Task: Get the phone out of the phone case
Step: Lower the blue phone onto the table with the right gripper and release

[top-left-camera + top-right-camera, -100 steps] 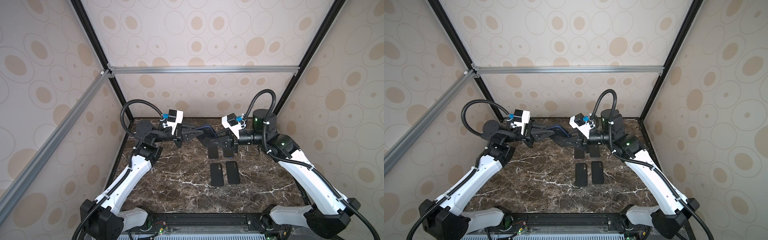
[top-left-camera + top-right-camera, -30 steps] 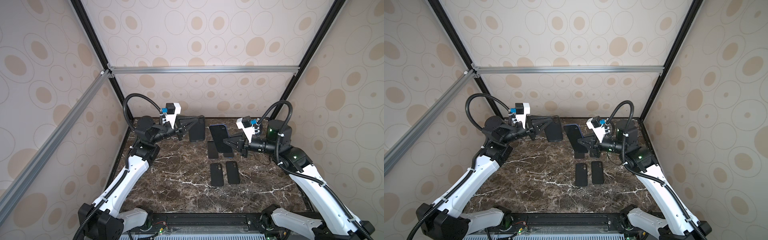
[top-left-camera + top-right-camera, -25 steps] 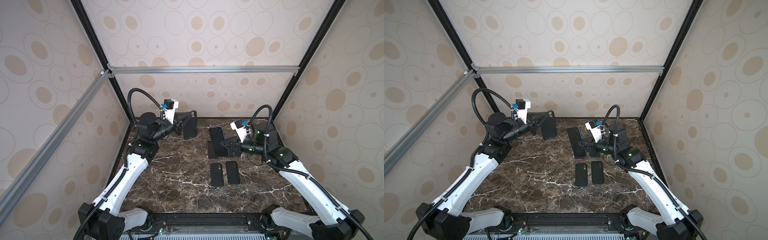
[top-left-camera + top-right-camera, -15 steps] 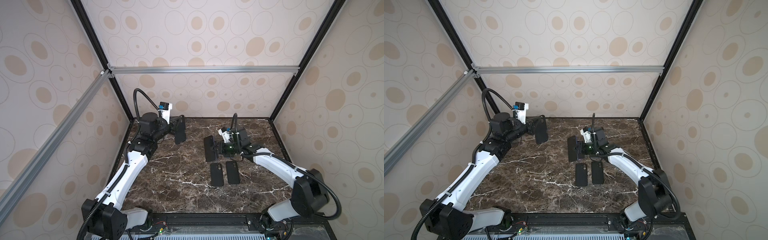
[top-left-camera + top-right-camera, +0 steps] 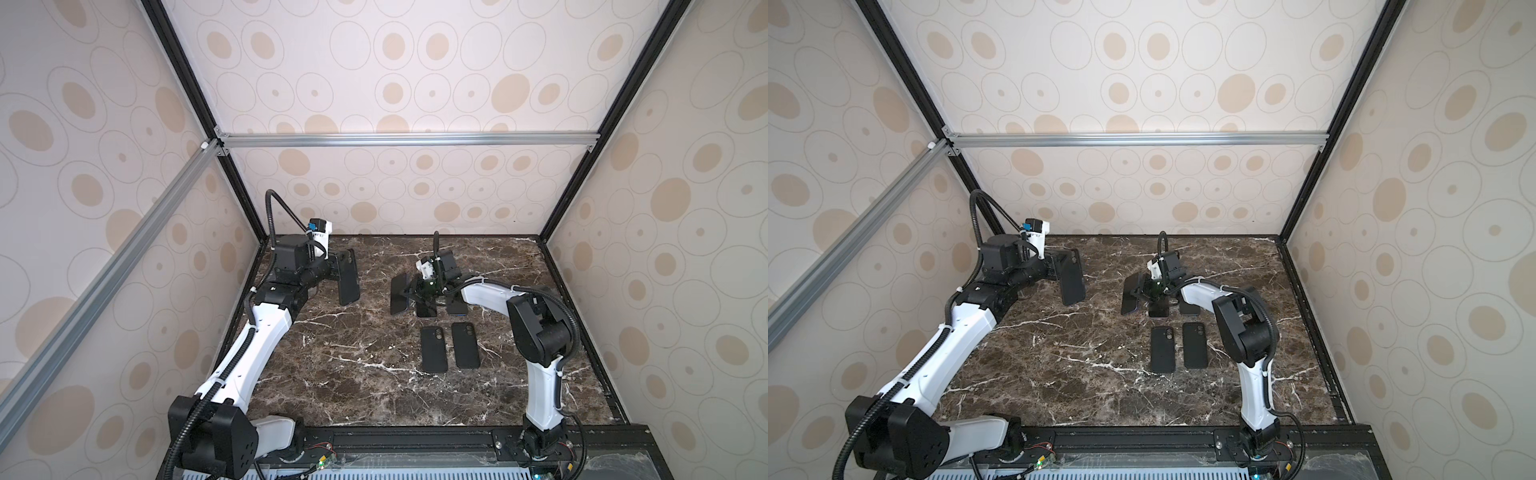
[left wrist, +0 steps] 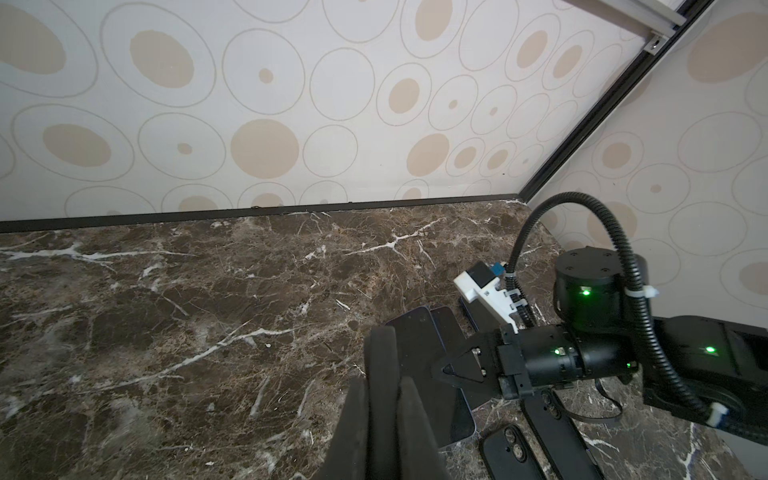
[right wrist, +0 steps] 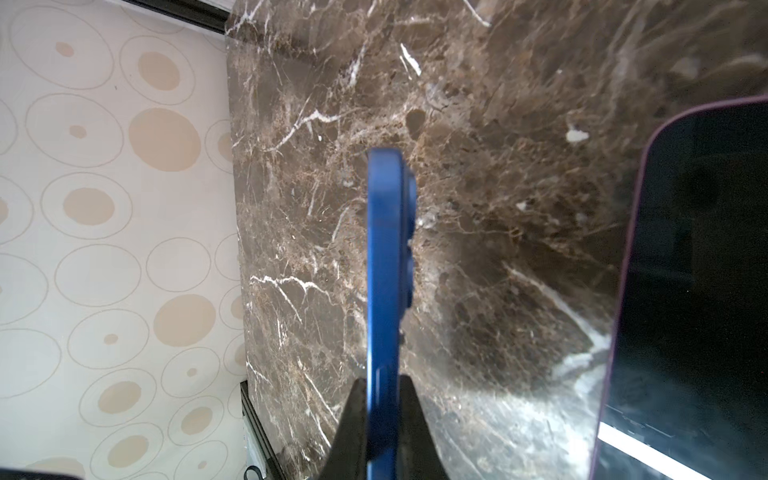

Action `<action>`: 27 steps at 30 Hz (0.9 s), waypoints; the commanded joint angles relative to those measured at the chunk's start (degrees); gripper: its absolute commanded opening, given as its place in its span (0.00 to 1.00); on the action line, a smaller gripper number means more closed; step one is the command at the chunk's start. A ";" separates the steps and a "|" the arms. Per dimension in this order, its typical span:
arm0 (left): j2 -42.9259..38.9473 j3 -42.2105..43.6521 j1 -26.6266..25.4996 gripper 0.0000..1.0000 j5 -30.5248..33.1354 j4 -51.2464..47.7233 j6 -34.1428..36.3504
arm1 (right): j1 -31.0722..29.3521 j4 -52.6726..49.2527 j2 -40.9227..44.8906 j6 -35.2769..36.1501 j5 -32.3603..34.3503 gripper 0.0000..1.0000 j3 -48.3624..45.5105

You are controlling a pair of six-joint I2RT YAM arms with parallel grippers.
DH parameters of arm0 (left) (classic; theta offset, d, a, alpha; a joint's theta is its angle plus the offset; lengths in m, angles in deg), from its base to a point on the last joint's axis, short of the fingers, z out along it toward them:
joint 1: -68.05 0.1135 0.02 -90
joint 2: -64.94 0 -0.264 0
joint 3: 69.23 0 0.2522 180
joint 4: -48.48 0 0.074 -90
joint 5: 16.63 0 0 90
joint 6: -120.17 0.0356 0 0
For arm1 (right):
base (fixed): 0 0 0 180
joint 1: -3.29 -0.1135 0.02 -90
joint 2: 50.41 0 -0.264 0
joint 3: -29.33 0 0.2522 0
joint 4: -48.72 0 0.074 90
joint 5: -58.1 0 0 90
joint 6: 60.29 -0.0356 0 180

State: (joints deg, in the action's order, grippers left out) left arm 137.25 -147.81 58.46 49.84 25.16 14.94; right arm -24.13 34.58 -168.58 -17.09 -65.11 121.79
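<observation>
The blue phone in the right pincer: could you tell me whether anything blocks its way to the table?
Nothing visible does: bare table surrounds the blue phone, and the purple-edged phone lies apart beside it.

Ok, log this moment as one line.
left claw: shut on black case | right claw: shut on blue phone, held on edge | status: phone out of case, the two well apart

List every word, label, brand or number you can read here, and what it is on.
No text reads clearly anywhere.
Dark print on the left wrist camera's white mount: too small to read.
The black phone case and the blue phone show no brand or lettering.
</observation>
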 commanded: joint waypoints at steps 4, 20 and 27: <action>-1.67 0.22 0.62 0.00 -2.10 0.16 -0.53 | -0.32 6.72 -3.71 -3.47 -5.18 0.00 3.07; -1.14 0.92 0.80 0.00 -2.92 2.39 -2.19 | 0.30 6.88 -7.58 -2.16 -8.33 0.09 3.09; -0.96 0.83 0.80 0.00 -3.01 2.34 -2.31 | 0.59 7.40 -7.86 -2.13 -8.45 0.19 2.05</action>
State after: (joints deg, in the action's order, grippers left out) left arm 136.79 -146.61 58.73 47.69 26.10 13.02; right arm -23.70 39.83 -175.79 -19.04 -72.30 124.06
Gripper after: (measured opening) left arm 0.110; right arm 0.184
